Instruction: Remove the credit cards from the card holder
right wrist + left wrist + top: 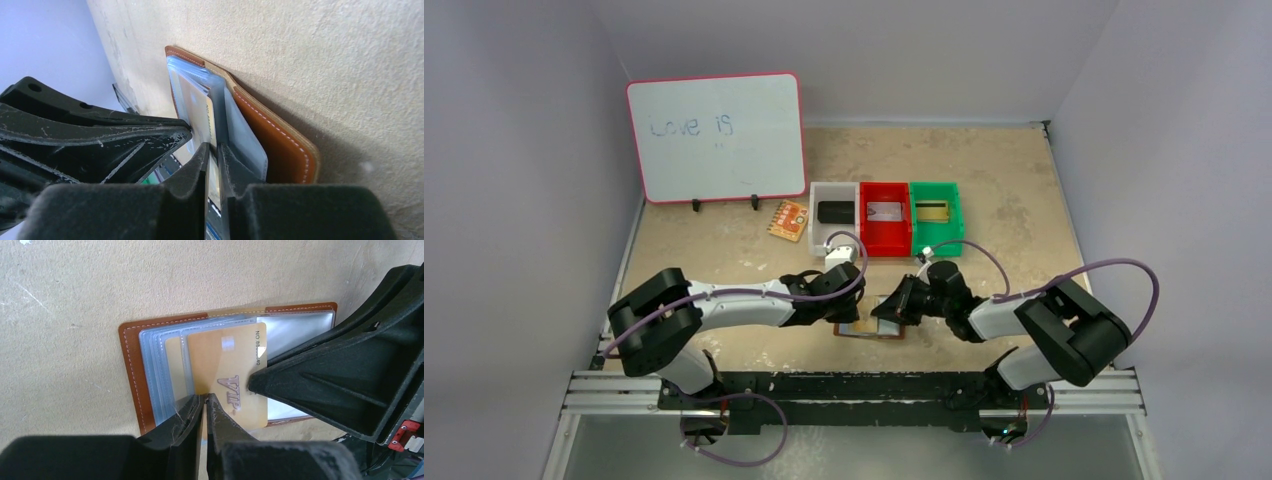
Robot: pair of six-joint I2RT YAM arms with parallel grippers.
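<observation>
**Top external.** The open card holder point(871, 330) lies flat on the table point(724, 265), close to the near edge and between the two arms. The left gripper point(856, 316) and the right gripper point(892, 308) come down on it from opposite sides, about equally near.

**Left wrist.** The holder's cover is brown stitched leather. Fanned over it are clear sleeves point(155, 365), glossy and limp. A gold VIP card point(227, 365), stiff and smooth, lies on top, and its print runs toward this gripper, so its long axis probably points that way too. The left gripper point(204, 402) is clenched on the near edge of the card holder's sleeves, right beside the card's corner. I cannot tell whether that corner is caught as well. The right gripper's tip sits on the card's far side edge.

**Right wrist.** The right gripper point(212, 152) is pinched on the card's thin edge, with sleeves and leather cover behind it against the table. As I judge it, the card has to slide out sideways toward the right arm while the left gripper pins the holder.
</observation>
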